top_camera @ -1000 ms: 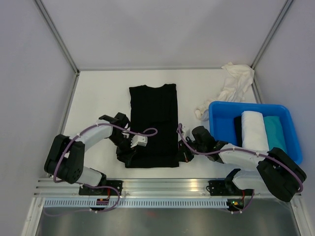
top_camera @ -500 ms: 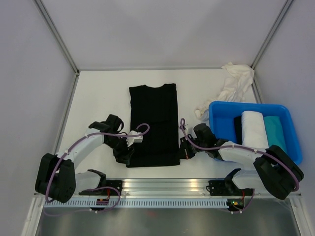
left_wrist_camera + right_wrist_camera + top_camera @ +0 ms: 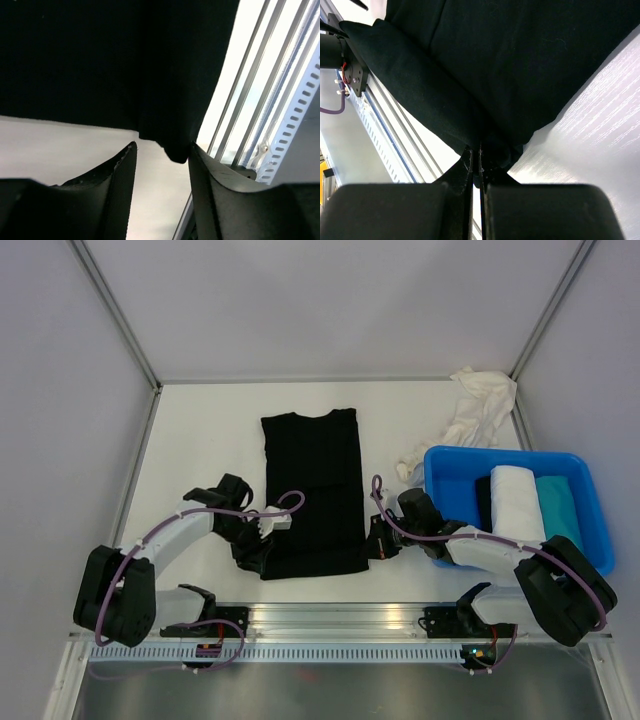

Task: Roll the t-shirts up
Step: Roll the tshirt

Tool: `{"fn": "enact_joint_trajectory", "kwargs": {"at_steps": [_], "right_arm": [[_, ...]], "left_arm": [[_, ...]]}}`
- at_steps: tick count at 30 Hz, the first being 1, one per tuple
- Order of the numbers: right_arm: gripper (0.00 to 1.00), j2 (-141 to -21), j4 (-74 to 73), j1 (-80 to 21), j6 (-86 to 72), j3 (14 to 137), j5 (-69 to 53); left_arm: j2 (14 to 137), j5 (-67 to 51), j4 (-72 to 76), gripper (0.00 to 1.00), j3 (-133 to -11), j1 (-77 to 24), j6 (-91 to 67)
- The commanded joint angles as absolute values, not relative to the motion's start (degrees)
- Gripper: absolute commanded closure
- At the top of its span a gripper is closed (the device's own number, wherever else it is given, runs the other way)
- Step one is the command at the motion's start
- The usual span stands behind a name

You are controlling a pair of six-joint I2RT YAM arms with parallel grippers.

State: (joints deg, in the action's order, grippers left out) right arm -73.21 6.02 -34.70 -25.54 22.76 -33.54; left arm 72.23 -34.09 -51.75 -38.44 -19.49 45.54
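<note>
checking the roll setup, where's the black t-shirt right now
In the top view the black t-shirt lies flat in the middle, left of the blue tub, its near corners at the left gripper and the right gripper.

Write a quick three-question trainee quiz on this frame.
1. True or false: the black t-shirt is already rolled up.
2. Which end effector is shut on its near edge? A left, B right, C neither.
3. Short answer: what colour is the rolled t-shirt beside the teal one in the blue tub?
Key: 1 false. 2 B, the right end effector pinches the cloth. 3 white.
</note>
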Motion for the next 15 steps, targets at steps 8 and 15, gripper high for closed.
{"fn": "enact_joint_trajectory", "kwargs": {"at_steps": [8,15], "right_arm": [[1.0,-73.04,7.39,-34.45,-25.4,23.11,-32.61],[1.0,-72.69,6.68,-34.45,-25.84,22.94,-32.78]], "left_arm": [[70.4,-40.17,-49.4,0.49,-37.97,-23.46,48.43],[73.3,-36.3,-47.63,0.82,-36.82,-24.26,48.87]]}}
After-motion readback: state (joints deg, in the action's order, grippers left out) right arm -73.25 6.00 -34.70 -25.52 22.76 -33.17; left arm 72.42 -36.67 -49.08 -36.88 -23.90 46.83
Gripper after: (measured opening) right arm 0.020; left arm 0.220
